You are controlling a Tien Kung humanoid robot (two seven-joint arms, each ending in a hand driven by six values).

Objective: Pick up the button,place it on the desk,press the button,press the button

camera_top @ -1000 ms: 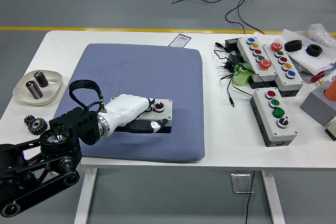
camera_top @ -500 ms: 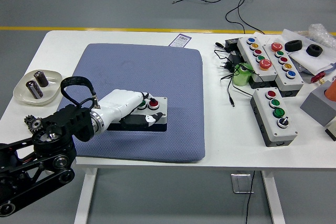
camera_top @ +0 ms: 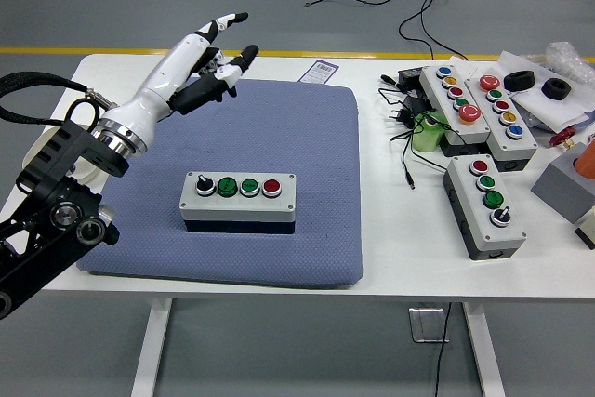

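Note:
A grey button box [camera_top: 238, 200] with a black base lies on the blue mat [camera_top: 307, 146], near its front. Its top carries a black knob, two green buttons and a red button [camera_top: 271, 187] in a row. My left hand [camera_top: 218, 55] is raised high above the mat's far left corner, well away from the box. Its white and black fingers [camera_top: 226, 20] are spread and hold nothing. My right arm is out of sight.
Three more button boxes [camera_top: 488, 204] sit on the right side of the table with black cables [camera_top: 406, 132] and a green object [camera_top: 431, 132]. A white dish [camera_top: 33, 157] is partly hidden behind my left arm. Grey and black items crowd the far right edge.
My left hand let go of the button box and lifted up and back toward the mat's far left corner. The box now lies uncovered on the mat.

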